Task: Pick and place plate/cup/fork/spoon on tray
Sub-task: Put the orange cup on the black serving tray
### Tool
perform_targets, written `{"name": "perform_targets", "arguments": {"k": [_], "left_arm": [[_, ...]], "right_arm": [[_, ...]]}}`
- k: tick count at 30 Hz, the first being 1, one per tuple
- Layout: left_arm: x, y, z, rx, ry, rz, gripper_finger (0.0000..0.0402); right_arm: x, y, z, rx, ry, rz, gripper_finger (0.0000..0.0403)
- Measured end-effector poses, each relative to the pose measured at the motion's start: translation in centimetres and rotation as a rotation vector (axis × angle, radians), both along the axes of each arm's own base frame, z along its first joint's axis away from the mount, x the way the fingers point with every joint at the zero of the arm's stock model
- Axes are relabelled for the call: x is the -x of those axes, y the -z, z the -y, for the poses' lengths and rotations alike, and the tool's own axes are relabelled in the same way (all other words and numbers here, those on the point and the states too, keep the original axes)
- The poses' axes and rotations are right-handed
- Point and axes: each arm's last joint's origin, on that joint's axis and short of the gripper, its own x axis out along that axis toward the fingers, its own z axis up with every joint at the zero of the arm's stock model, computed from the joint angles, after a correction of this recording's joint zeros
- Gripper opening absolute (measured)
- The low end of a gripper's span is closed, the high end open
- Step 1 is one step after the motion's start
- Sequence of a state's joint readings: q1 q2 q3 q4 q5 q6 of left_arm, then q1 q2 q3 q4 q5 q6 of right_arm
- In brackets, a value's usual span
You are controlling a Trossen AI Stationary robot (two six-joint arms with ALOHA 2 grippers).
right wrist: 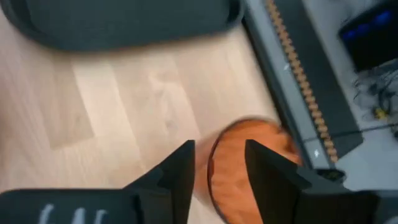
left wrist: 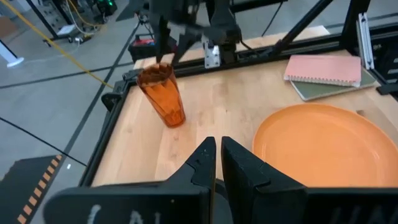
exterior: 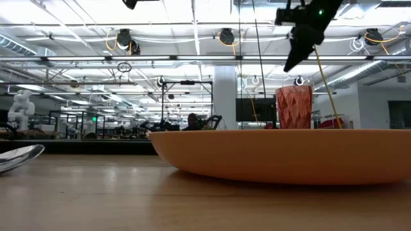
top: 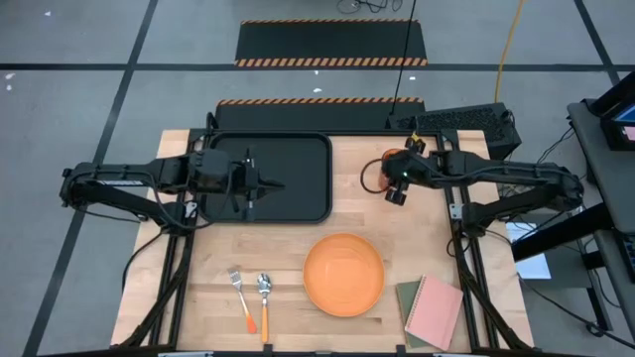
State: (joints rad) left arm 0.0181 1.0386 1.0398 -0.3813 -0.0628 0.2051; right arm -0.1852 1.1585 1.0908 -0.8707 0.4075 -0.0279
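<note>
The orange-red cup [top: 372,176] stands upright on the wooden table, right of the black tray [top: 298,164]. It also shows in the low view [exterior: 293,107]. My right gripper [top: 395,190] hangs open just above the cup's rim [right wrist: 249,158] without touching it; the low view shows its fingertips [exterior: 290,62] clear of the cup's top. My left gripper [top: 270,184] is shut and empty over the tray. The orange plate [top: 343,275] lies flat near the table's front. The fork [top: 241,297] and the spoon [top: 265,300] lie side by side at the front left.
A pink notebook [top: 435,310] on a green one lies at the front right corner. A black mat with orange-striped edges [top: 308,111] lies behind the tray, off the table. Bare wood lies between the tray and the plate.
</note>
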Motion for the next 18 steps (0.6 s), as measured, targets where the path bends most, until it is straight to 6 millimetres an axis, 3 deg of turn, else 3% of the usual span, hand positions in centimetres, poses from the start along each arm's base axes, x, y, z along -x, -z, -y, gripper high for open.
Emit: {"name": "perform_targets", "arguments": {"k": [8, 18], "left_arm": [[0.0, 0.0, 0.0, -0.002, 0.001, -0.003, 0.0031], [0.0, 0.0, 0.0, -0.025, 0.01, -0.006, 0.0031]], "right_arm": [[-0.4, 1.1, 1.6, -0.114, -0.043, -0.05, 0.0169], [-0.4, 1.7, 2.1, -0.116, -0.015, -0.11, 0.0163]]}}
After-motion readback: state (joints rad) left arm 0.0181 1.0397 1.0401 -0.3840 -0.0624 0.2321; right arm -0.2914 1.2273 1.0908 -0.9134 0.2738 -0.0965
